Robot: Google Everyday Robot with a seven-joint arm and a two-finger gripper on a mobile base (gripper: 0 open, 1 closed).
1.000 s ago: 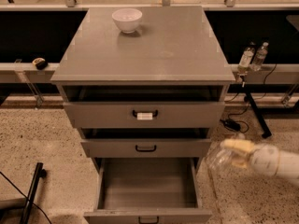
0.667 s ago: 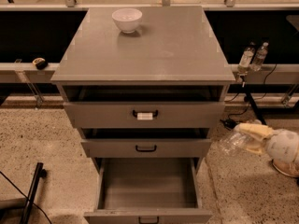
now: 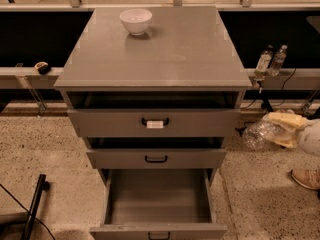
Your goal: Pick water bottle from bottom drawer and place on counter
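My gripper [image 3: 271,130] is at the right of the drawer cabinet, level with the top drawer. Its pale yellow fingers are shut on the water bottle [image 3: 256,134], a clear crinkly bottle held lying sideways in the air with its free end towards the cabinet. The bottom drawer [image 3: 157,199] is pulled open and I see nothing inside it. The counter [image 3: 165,49] is the grey top of the cabinet, above and to the left of the gripper.
A white bowl [image 3: 136,21] stands at the back left of the counter. Two untouched clear bottles [image 3: 270,60] stand on a ledge at the right. The top drawer [image 3: 154,122] and the middle drawer [image 3: 156,158] are slightly open. A shoe [image 3: 306,178] is on the floor at the right.
My gripper has risen with the water bottle and shifted right, from beside the middle drawer to the height of the top drawer. The drawers and the bowl have not moved.
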